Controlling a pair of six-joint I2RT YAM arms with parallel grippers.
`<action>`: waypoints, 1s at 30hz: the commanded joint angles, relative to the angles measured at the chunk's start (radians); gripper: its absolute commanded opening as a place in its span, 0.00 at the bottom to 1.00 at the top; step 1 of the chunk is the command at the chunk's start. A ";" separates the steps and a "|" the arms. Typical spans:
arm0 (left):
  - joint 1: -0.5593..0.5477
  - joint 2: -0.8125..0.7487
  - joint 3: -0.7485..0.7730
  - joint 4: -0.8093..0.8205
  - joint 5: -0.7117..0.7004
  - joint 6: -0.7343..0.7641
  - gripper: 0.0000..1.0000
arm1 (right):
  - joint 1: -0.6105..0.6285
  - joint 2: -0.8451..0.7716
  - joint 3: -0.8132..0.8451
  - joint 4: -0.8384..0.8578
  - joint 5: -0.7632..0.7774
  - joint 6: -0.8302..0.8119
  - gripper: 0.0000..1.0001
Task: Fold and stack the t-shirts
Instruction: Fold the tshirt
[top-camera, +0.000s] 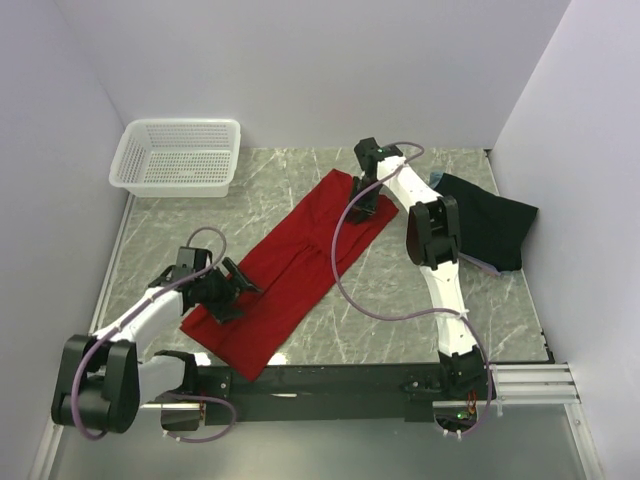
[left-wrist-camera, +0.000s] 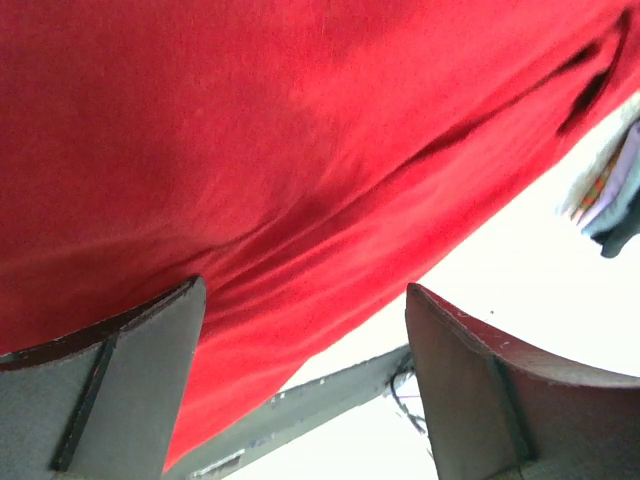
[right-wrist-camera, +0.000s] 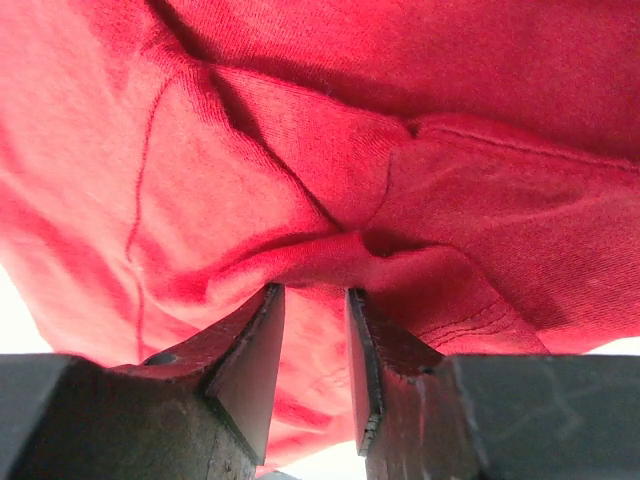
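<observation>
While opening narrow right gripper over red t-shirt (top-camera: 300, 270) at 1 o'clock, hovers w/ left gripper (left-wrist-camera: 305, 295) wide at 7 o'clock, prob. to grab hem for folding.

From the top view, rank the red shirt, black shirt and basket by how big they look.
Largest: red shirt, clearly.
Then basket and black shirt: about alike, the shirt partly hidden by the right arm, so unranked.
</observation>
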 joint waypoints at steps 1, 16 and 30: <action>-0.014 -0.082 -0.006 -0.043 0.032 -0.024 0.87 | -0.009 0.009 0.015 0.146 -0.042 0.023 0.38; -0.018 -0.163 0.116 -0.330 -0.188 0.053 0.87 | 0.032 -0.324 -0.236 0.220 -0.155 -0.104 0.46; -0.151 -0.090 -0.024 -0.175 -0.183 -0.055 0.87 | 0.126 -0.235 -0.432 0.248 -0.131 -0.086 0.44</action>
